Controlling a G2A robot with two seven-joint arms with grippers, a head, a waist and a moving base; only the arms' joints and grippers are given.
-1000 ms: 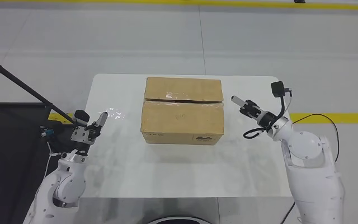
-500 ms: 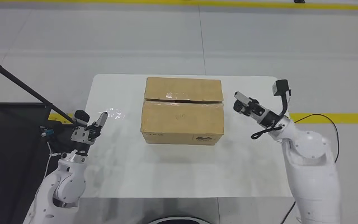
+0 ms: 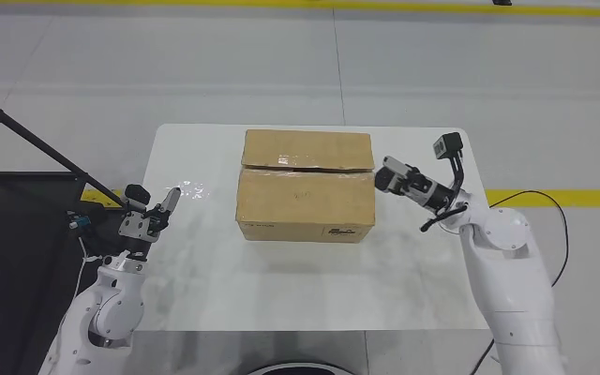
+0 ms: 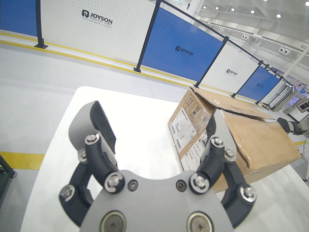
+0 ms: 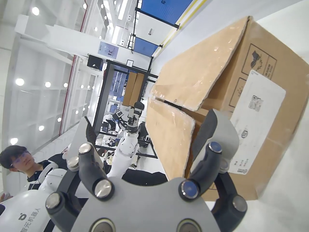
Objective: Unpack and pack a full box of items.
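Note:
A brown cardboard box [image 3: 306, 186] stands in the middle of the white table [image 3: 281, 281], its two top flaps down with a seam [image 3: 306, 169] running across. My right gripper [image 3: 384, 175] is open at the box's right end, level with the top, one finger beside the end wall near the flap seam and the other out in the air away from the box. In the right wrist view the flaps [image 5: 193, 78] sit slightly lifted at that end. My left gripper [image 3: 169, 200] hangs open over the table's left part, well clear of the box [image 4: 231, 131], nothing between its fingers [image 4: 102, 124].
A white label [image 5: 256, 119] covers the box's right end. A black stand [image 3: 56, 159] and dark surface lie off the table's left edge. Bare table lies in front of the box and on both sides.
My right gripper has moved left, from just right of the box up to its right end, and turned about its wrist. The left arm and the box have not moved.

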